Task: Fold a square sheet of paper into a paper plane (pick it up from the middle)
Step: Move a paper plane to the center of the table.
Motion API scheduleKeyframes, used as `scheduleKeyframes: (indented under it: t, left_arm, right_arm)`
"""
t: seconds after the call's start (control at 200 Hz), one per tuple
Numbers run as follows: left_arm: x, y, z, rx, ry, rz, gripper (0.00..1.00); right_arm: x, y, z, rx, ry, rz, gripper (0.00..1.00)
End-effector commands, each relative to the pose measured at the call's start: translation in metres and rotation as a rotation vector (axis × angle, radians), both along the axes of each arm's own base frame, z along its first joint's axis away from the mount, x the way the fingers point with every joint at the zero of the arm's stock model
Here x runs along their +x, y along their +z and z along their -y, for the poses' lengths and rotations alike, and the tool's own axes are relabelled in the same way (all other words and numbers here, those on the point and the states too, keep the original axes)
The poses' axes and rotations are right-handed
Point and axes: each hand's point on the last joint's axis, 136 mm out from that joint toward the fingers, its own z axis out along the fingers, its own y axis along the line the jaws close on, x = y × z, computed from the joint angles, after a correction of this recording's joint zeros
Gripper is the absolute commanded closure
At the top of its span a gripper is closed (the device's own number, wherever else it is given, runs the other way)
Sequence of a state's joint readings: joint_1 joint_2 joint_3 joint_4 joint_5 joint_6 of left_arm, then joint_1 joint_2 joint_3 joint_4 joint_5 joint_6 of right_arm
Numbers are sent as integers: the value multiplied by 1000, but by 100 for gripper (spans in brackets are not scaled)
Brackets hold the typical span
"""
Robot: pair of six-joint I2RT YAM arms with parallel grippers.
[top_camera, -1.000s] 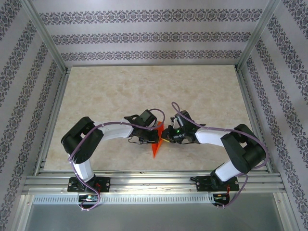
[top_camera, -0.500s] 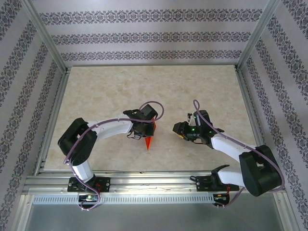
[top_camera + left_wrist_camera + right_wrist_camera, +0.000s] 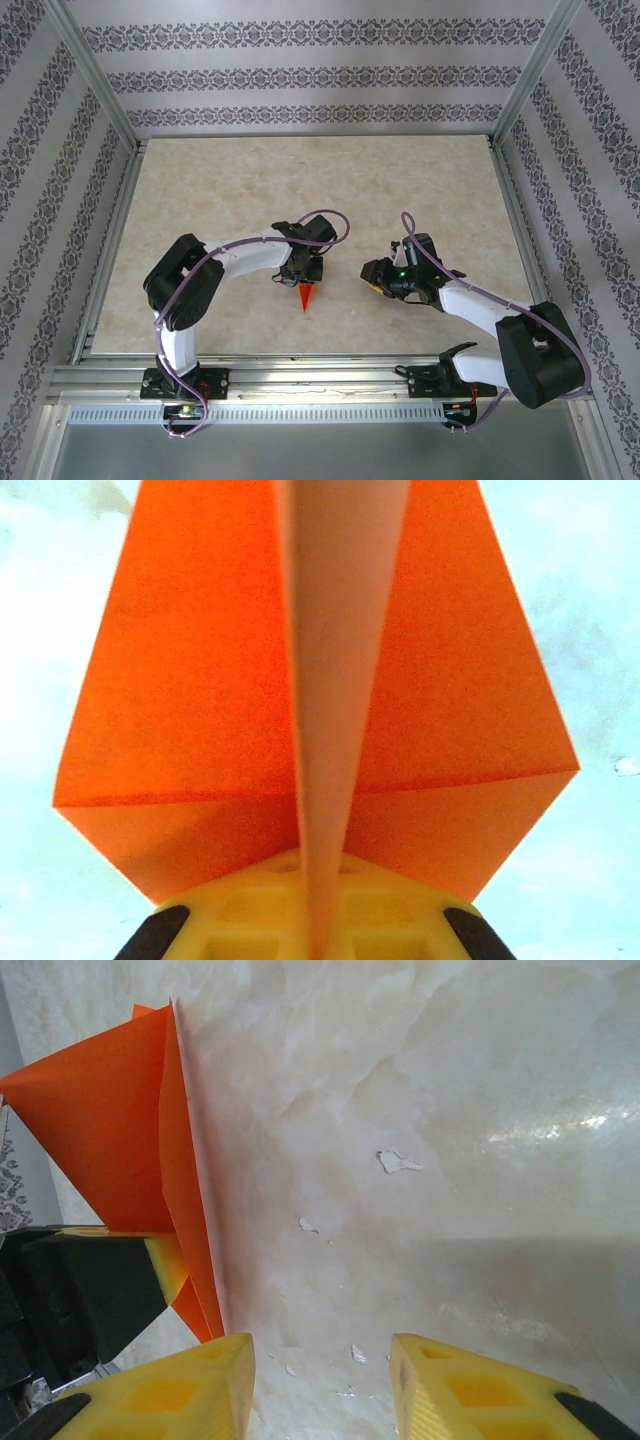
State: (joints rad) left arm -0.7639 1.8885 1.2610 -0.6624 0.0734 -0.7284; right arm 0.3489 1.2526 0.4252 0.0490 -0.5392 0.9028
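The top camera looked down at the whole table (image 3: pixel 200 190). Both wrist cameras looked closely at the paper plane (image 3: pixel 200 680).

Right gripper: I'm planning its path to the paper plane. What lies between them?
Only bare marble-look tabletop lies between the right gripper and the paper plane, as the top external view shows; the right wrist view agrees.

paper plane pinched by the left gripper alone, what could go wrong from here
The left gripper pinches only the centre fold of the paper plane, so the thin sheet could slip or swivel. The right gripper stands open beside it; closing in off-line might crumple a wing.
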Motion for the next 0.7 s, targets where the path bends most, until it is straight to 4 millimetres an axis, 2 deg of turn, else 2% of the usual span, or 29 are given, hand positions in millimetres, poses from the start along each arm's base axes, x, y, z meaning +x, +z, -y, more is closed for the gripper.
scheduleKeyframes:
  t: [0.0, 0.694]
  left_arm:
    - [-1, -2, -11, 56, -1, -27, 90]
    - [0, -13, -11, 85, 10, -49, 82]
  right_arm:
    - [-2, -3, 0, 5, 10, -4, 59]
    - [-3, -6, -2, 11, 20, -21, 58]
